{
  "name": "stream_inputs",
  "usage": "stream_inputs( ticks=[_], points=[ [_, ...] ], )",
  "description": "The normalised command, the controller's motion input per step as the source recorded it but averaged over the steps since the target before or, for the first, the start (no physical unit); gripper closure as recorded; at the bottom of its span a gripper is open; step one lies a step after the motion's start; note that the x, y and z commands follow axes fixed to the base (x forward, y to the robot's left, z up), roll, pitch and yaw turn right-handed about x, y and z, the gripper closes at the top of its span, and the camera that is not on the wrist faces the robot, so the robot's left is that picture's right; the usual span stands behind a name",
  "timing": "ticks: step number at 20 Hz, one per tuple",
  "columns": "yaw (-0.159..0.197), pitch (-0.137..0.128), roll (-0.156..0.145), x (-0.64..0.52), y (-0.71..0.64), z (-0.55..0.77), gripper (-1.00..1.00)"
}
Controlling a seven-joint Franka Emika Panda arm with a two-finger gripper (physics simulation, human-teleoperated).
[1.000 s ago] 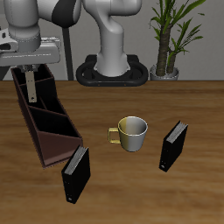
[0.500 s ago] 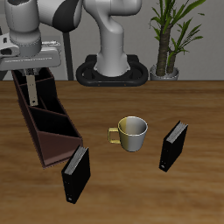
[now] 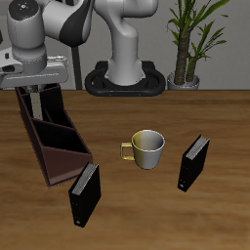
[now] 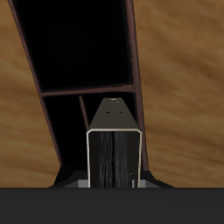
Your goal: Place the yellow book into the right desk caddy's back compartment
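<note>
You have the yellow book (image 4: pixel 115 149) pinched by its upper edge in the gripper (image 3: pixel 37 91), jaws closed on it, and it hangs upright over the back compartment (image 3: pixel 41 108) of the right desk caddy (image 3: pixel 59 146), its lower end at about the level of the compartment's walls. In the wrist view the book's cover and grey page edge point down into the dark section just past a divider. Treat it as a thin, rigid, light hardback: it will not flex, but a smooth cover held by one narrow edge can pivot or slip between the pads. I judge a hold at the middle of the top edge is best, so it hangs plumb. Mind the divider and the tall walls as you lower it.
</note>
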Motion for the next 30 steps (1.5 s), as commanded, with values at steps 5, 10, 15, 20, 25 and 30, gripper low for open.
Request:
stream_inputs(
  ticks=[5,10,15,20,25,30],
  points=[
    [0.0,0.024,-0.026,0.05,-0.15,-0.16,1.0],
    [0.008,0.018,-0.022,0.07,-0.11,-0.16,1.0],
    [0.011,0.026,-0.015,0.11,-0.04,-0.17,1.0],
    [0.027,0.027,-0.012,0.09,0.01,-0.27,1.0],
    [0.049,0.057,0.022,0.08,0.17,-0.37,1.0],
    [0.005,0.025,-0.031,0.06,0.03,-0.01,-1.0]
  ],
)
